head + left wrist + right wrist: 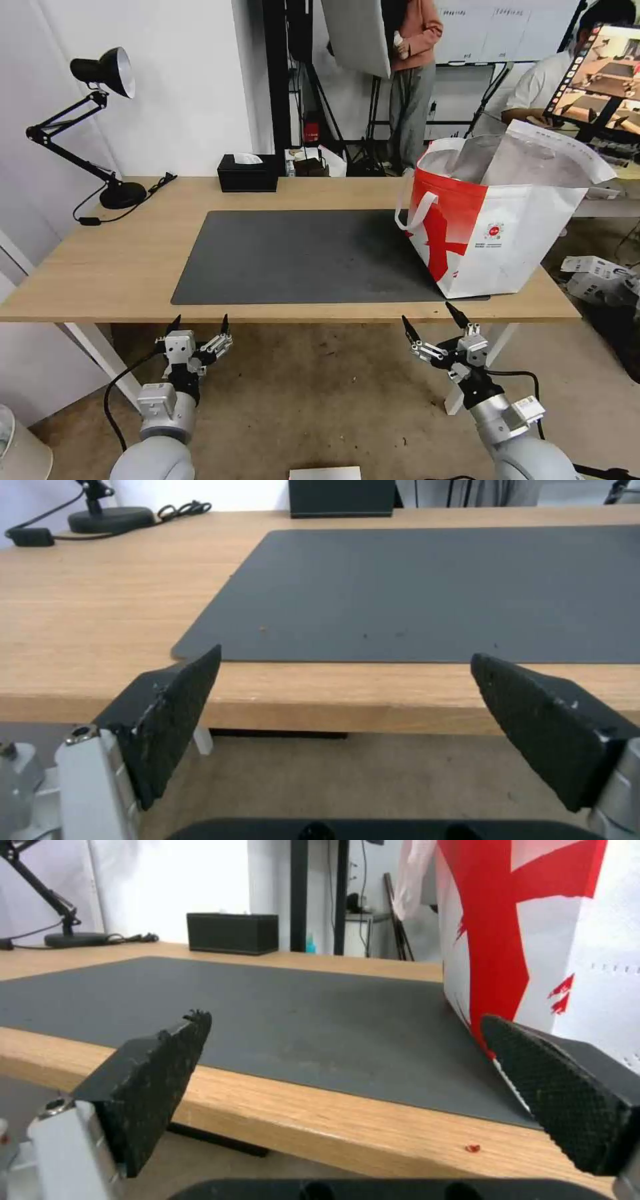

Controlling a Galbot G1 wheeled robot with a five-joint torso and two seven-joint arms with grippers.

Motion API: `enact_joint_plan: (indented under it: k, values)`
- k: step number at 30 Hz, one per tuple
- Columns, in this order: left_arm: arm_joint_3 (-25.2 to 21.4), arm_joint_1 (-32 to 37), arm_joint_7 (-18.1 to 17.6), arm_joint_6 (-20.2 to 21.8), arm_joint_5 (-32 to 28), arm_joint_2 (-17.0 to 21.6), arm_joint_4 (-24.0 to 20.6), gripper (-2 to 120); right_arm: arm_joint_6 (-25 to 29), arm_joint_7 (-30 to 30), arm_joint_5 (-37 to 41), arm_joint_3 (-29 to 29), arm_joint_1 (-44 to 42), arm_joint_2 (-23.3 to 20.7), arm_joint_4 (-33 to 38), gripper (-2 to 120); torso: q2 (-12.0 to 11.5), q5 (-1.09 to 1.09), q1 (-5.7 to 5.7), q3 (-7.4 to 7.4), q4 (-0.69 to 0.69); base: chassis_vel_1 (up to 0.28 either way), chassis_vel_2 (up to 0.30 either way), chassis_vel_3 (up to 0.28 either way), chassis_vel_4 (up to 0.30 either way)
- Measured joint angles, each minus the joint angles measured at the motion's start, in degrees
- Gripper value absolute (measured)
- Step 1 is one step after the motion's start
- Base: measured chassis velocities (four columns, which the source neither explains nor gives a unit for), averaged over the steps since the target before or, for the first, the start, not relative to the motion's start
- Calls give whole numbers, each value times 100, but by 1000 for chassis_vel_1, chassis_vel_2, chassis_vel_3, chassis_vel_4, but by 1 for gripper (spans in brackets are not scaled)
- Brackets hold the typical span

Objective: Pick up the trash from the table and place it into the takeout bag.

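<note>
The table (pixel 120 260) is a light-wood top bearing a dark grey mat (pixel 300 257). On its right end stands the takeout bag (pixel 507 227), red and white, upright, its mouth open and a white handle hanging over the mat side. The right wrist view shows the takeout bag's red-and-white wall (pixel 533 930) close by. The trash is out of view; the mat's surface is bare. My left gripper (pixel 201 321) (pixel 347 656) is open just in front of the table's front edge, before the mat's left corner. My right gripper (pixel 427 313) (pixel 345 1017) is open at the front edge, near the bag.
A black tissue box (pixel 247 173) sits at the table's back edge. A black desk lamp (pixel 122 195) with its cable stands at the back left. A tiny red crumb (pixel 472 1147) lies on the wood by the bag. White boxes (pixel 597 270) lie on the floor at right.
</note>
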Motion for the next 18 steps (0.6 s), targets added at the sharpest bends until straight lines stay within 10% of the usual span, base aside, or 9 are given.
enact_joint_plan:
  k: [18]
  values:
    - [12,-21,4,58,-32,38,-26,100,0,0,0,0,0,0,0,100,0,0,0,0,0,0,0,0,0]
